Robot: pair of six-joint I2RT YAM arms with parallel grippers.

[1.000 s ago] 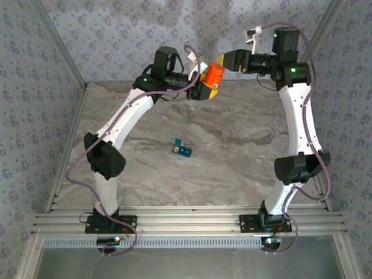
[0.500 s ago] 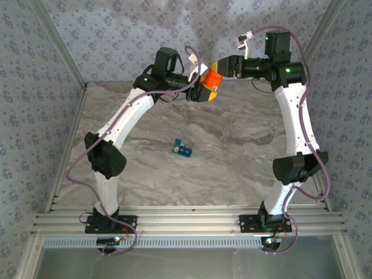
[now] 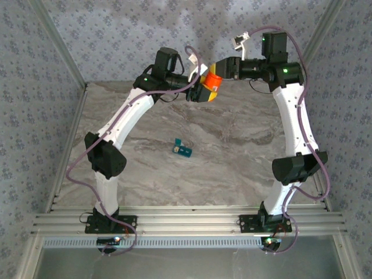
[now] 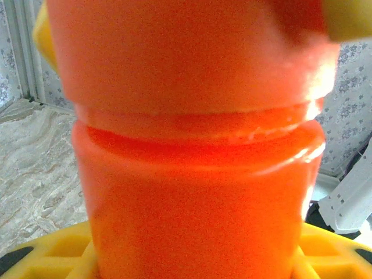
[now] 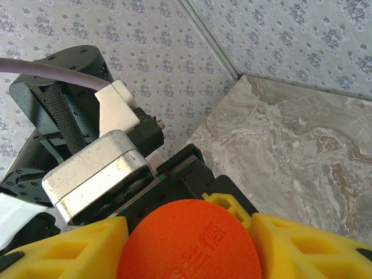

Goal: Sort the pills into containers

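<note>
Left pincer (image 3: 204, 90): clenched on the body of the orange bottle (image 4: 197, 192), holding it aloft over the far end of the bench (image 3: 244, 157).
Right pincer (image 3: 221, 70): its yellow fingers (image 5: 308, 247) sit close on either side of the bottle's cap (image 5: 189, 241); whether they already bite cannot be told.
Containers (image 3: 183, 149): the teal strip lies near the middle of the bench, well apart from both pincers and nearer the arm bases than the bottle. One end seems to stand up like an open lid; the rest is too small to read.
Risk at the strip: it is light and nothing pins it. Pills dropped from the bottle's present height would likely bounce off, or knock the strip askew.
Risk at the cap: if the right fingers sit off-centre on the round cap, a twist may slip instead of turning it. A child-proof cap would probably also need a push, which drives the bottle down through the left grip.
Risk at the bottle: the smooth plastic could rotate between the left fingers under the twist, so the cap never loosens.
Risk once open: the bottle leans sideways, so a cap freed suddenly could spill pills across the bench, far from the strip.
Risk between arms: the two wrists are crowded together, and a wide twist could bring them into contact.
</note>
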